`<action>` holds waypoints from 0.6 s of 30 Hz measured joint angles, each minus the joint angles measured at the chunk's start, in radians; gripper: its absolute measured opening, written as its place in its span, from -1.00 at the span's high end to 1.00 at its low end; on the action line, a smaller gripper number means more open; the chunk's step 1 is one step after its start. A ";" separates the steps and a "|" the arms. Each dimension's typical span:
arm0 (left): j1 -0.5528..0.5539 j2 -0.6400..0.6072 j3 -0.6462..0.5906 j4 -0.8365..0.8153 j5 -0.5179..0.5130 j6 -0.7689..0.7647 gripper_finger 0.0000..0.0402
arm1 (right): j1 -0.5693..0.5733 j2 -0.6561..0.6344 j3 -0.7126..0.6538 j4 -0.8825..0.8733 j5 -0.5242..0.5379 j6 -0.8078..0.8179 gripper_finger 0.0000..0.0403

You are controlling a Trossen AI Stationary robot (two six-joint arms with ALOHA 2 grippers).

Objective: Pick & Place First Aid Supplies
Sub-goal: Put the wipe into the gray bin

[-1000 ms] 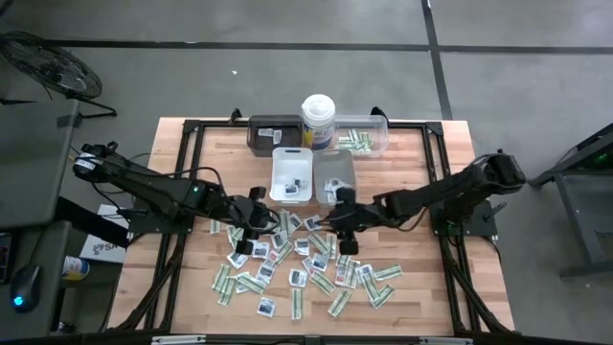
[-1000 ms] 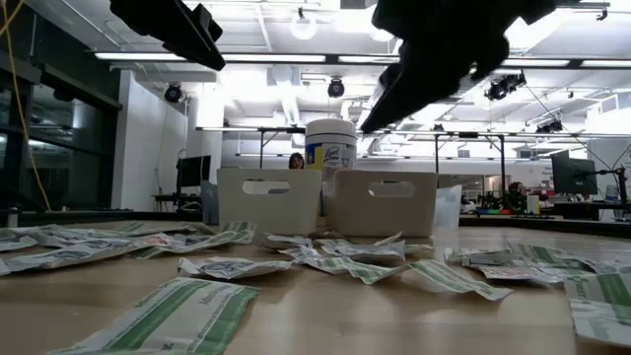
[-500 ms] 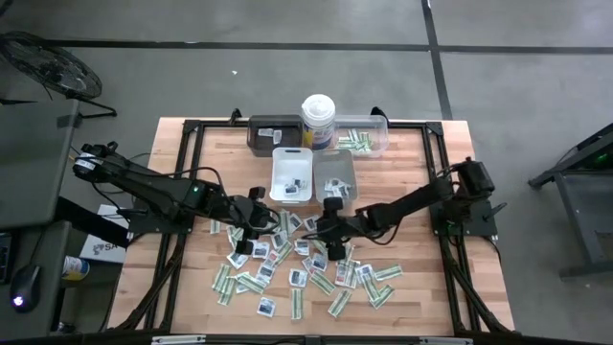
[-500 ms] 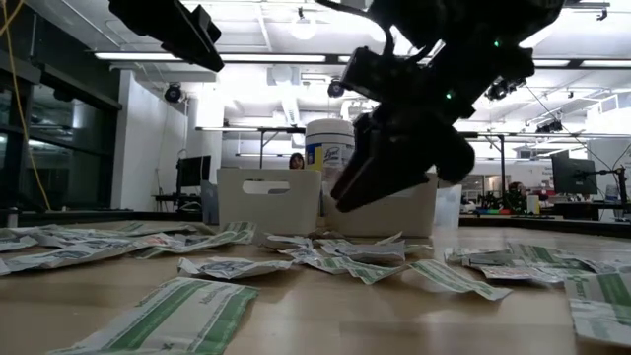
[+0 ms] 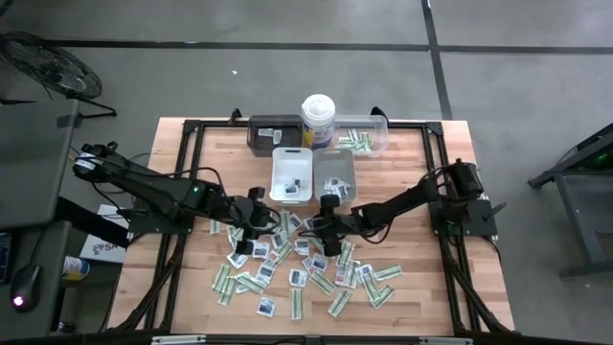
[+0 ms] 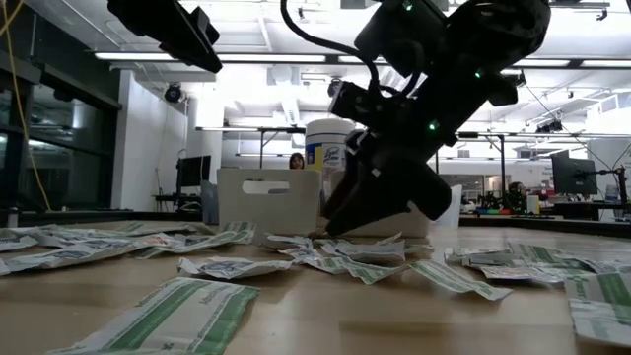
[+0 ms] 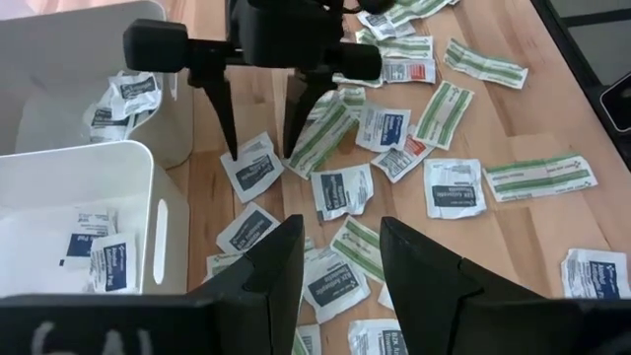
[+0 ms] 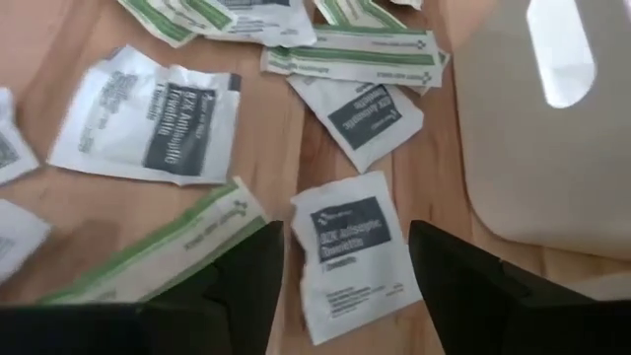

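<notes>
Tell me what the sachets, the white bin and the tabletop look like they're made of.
Sachets: probably coated paper or foil laminate, matte white with dark print; they crease and curl at the edges.
White bin: looks like moulded plastic, smooth and slightly glossy, with rounded corners and a cut-out handle slot.
Tabletop: wood, apparently butcher-block, with pale glued strips and visible grain.

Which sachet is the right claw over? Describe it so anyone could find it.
Find the grey tray; the open right claw hovers just in front of it. The sachet lies flat between its fingers: white with a dark-blue label, a green-striped strip alongside.
</notes>
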 joint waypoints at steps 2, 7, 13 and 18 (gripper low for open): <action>0.000 0.000 0.000 0.000 0.001 -0.003 0.34 | -0.008 0.000 0.000 0.000 -0.017 -0.005 -0.04; 0.000 0.000 0.000 0.000 0.004 -0.004 0.34 | -0.012 -0.001 0.000 -0.004 -0.025 -0.018 0.05; 0.000 0.000 0.000 -0.001 0.005 -0.003 0.34 | 0.013 0.000 -0.001 -0.008 -0.028 -0.092 0.13; 0.000 0.000 0.000 -0.014 0.005 -0.003 0.34 | 0.047 0.000 -0.001 -0.016 -0.024 -0.203 0.13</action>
